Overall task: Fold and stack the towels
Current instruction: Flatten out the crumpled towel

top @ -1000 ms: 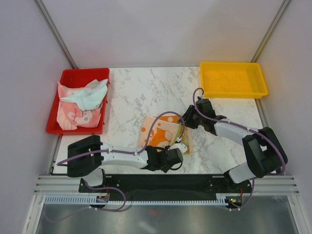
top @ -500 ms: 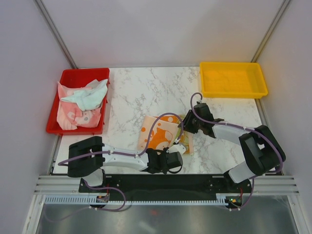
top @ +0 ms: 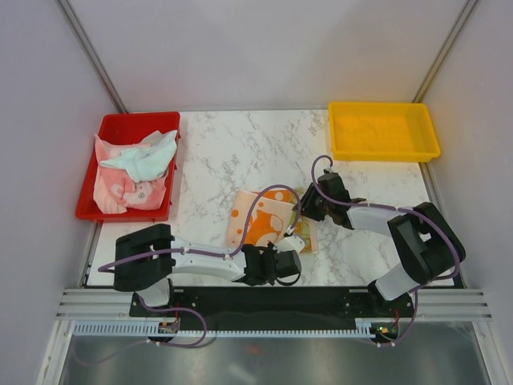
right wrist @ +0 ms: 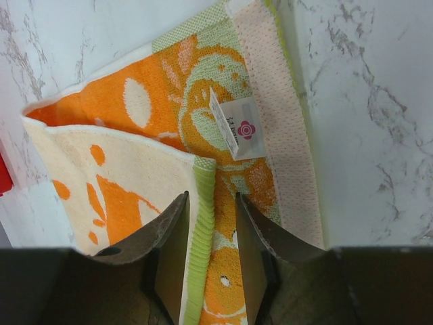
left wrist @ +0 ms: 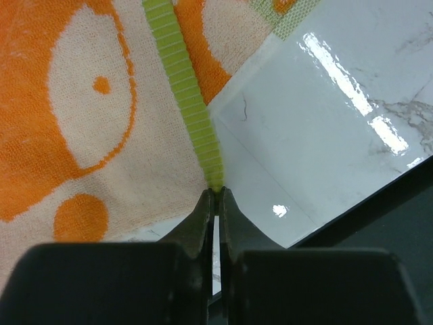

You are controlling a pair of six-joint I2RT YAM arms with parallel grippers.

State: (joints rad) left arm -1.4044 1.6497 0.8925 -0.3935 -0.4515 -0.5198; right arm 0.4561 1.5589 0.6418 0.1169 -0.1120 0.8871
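Observation:
An orange-and-cream towel point(top: 263, 216) lies partly folded on the marble table near the front middle. My left gripper point(top: 290, 243) is at its near right corner. In the left wrist view the left gripper point(left wrist: 215, 193) is shut, its tips pinching the end of the towel's green hem point(left wrist: 189, 101). My right gripper point(top: 309, 207) is at the towel's right edge. In the right wrist view the right gripper point(right wrist: 211, 198) is open and straddles the green hem point(right wrist: 203, 210) of the folded-over layer, close to a white tag point(right wrist: 237, 125). A mint towel point(top: 144, 159) and a pink towel point(top: 120, 191) lie crumpled in the red tray point(top: 86, 210).
The red tray stands at the table's left edge and a yellow tray point(top: 385, 156) at the back right. Bare marble point(left wrist: 325, 122) runs to the table's near edge just right of the left gripper. Purple cables loop over both arms.
My left gripper has shut on the towel's green hem at the near corner. The right gripper came down onto the towel's right edge and stays open.

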